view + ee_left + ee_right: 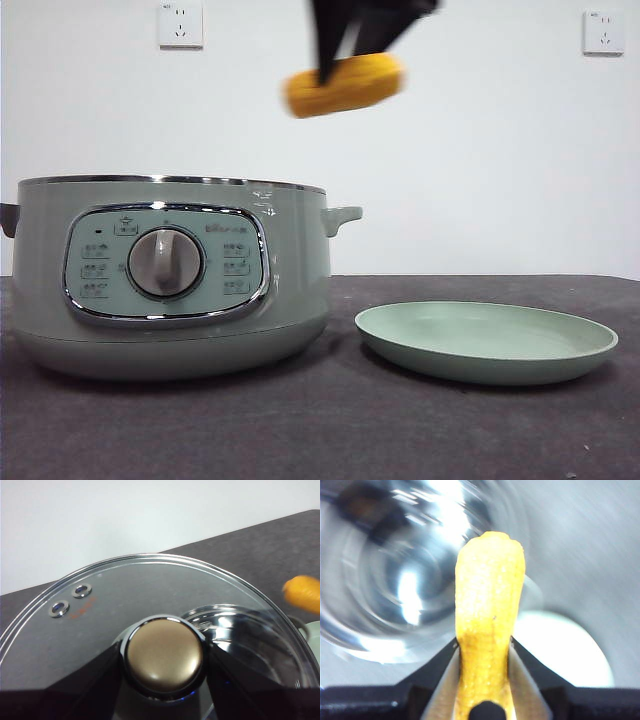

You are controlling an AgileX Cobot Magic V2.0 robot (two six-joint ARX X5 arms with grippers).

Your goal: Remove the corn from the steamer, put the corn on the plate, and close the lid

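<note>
My right gripper (345, 55) is shut on the yellow-orange corn (345, 85) and holds it high in the air, above the gap between the steamer (170, 270) and the plate (487, 342). In the right wrist view the corn (489, 605) sticks out between the jaws of the right gripper (484, 647), over the open steamer (390, 580) and the plate (570, 650). My left gripper (164, 652) is shut on the knob (165, 656) of the glass lid (150, 585) and holds it off the pot. The corn (304, 592) also shows in the left wrist view.
The steamer stands open at the left of the dark table (330, 430), with the plate to its right. A white wall with two sockets (181, 24) is behind. The lid is out of the front view.
</note>
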